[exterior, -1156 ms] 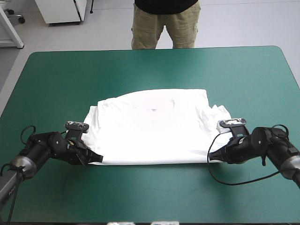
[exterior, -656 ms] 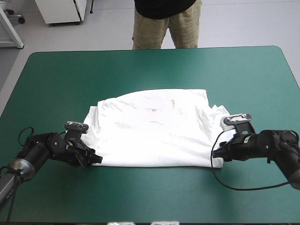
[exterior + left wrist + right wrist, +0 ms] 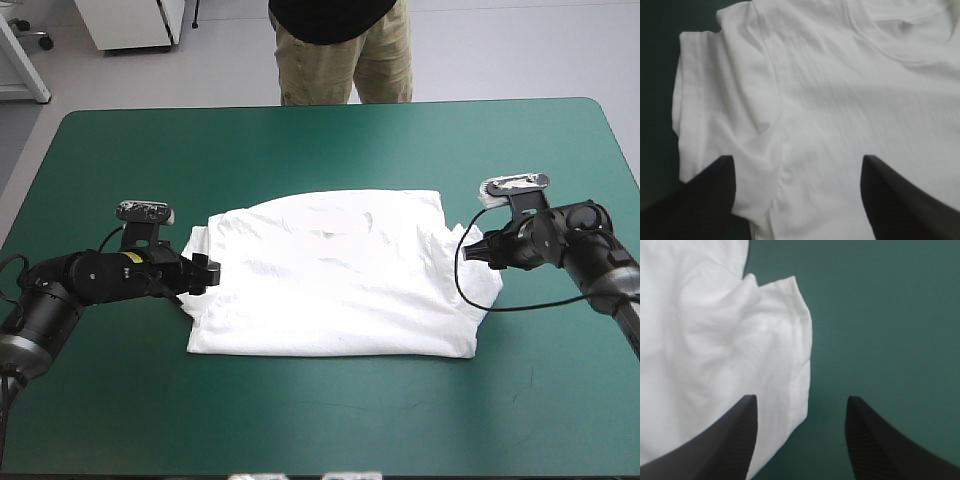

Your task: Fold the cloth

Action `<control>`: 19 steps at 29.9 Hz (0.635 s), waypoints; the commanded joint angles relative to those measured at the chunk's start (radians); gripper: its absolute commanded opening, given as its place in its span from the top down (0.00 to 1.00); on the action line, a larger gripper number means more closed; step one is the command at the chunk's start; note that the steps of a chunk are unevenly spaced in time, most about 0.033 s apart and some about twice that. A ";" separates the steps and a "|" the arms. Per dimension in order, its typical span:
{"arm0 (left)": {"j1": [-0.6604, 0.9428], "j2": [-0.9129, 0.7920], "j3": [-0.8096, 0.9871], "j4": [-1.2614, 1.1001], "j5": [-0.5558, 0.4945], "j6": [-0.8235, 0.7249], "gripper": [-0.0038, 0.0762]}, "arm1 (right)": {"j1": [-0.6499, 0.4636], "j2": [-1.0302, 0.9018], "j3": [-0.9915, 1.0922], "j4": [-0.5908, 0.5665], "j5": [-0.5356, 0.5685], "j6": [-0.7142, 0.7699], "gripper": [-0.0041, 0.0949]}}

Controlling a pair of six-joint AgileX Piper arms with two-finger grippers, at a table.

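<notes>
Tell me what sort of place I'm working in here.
Most likely a robotics lab or test bench, not a home: one teal-green table, a single white T-shirt laid out on it, and the left gripper and right gripper, both open, at either side of it.

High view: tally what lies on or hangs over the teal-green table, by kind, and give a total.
T-shirt, white, lying flat: 1
Grippers, both open: 2 (left gripper at the T-shirt's left sleeve, right gripper at its right sleeve)
Total: 3
</notes>
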 commanded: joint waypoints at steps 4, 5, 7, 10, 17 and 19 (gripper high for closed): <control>-0.002 -0.018 -0.033 -0.027 -0.018 -0.003 0.31 | -0.097 0.136 -0.072 0.161 -0.069 -0.159 0.47; -0.002 -0.018 -0.033 -0.027 -0.020 -0.001 0.31 | -0.104 0.158 -0.078 0.187 -0.075 -0.186 0.47; -0.002 -0.018 -0.033 -0.027 -0.021 -0.001 0.31 | -0.106 0.202 -0.098 0.211 -0.089 -0.204 0.47; -0.002 -0.018 -0.033 -0.027 -0.020 -0.001 0.31 | -0.106 0.258 -0.133 0.211 -0.107 -0.205 0.47; -0.002 -0.018 -0.033 -0.025 -0.011 -0.001 0.31 | -0.106 0.344 -0.192 0.209 -0.081 -0.224 0.67; -0.002 -0.018 -0.033 -0.023 -0.011 -0.001 0.31 | -0.106 0.353 -0.192 0.216 -0.066 -0.235 0.81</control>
